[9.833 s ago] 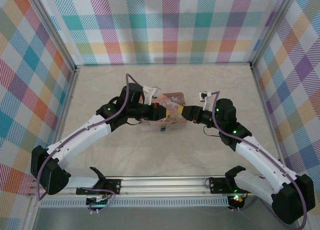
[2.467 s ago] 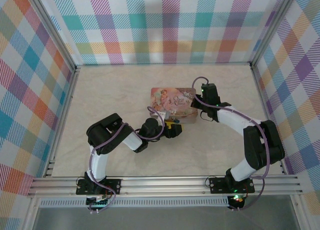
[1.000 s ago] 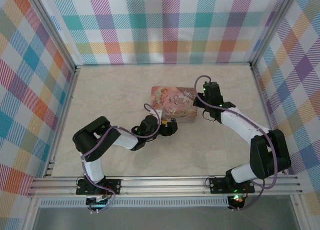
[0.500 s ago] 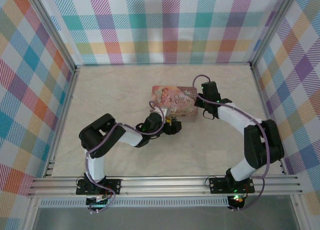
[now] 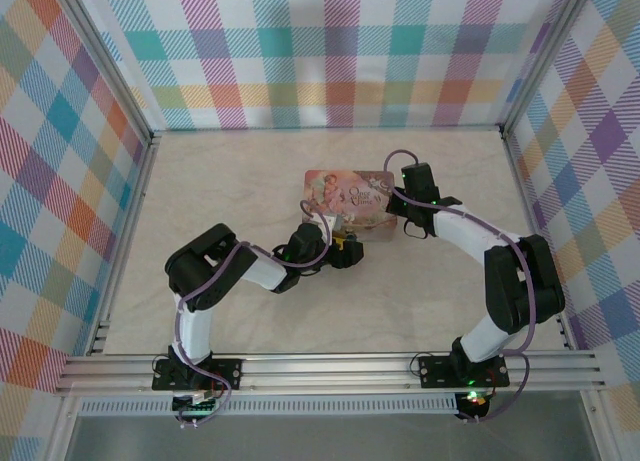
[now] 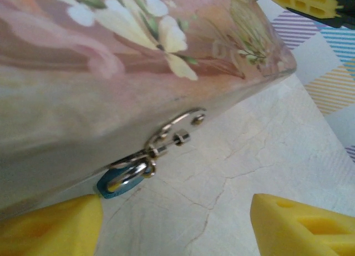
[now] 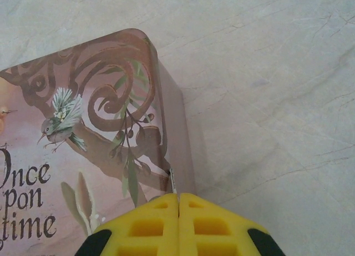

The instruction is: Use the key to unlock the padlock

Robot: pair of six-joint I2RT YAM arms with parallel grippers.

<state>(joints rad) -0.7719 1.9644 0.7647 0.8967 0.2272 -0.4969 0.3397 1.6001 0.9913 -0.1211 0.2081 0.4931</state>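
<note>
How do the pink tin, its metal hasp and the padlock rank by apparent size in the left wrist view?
1. pink tin, largest by far.
2. metal hasp and padlock: alike, padlock partly hidden, so not ranked.

Top external: fixed high, above and behind the arm bases, looking down and forward over the whole table; far off, with the tin small near centre.

Left wrist: mounted on the left gripper at the tin's 6 o'clock, low over the table, facing roughly 2 to 3 o'clock. Very near the tin's side wall and the padlock; fingers at the frame's 7 and 5 o'clock.

Right wrist: mounted on the right gripper at the tin's 3 o'clock, looking steeply down on a top corner of the tin from close by; fingers at the frame's 6 o'clock.

Shared by all three: tin and table.
</note>
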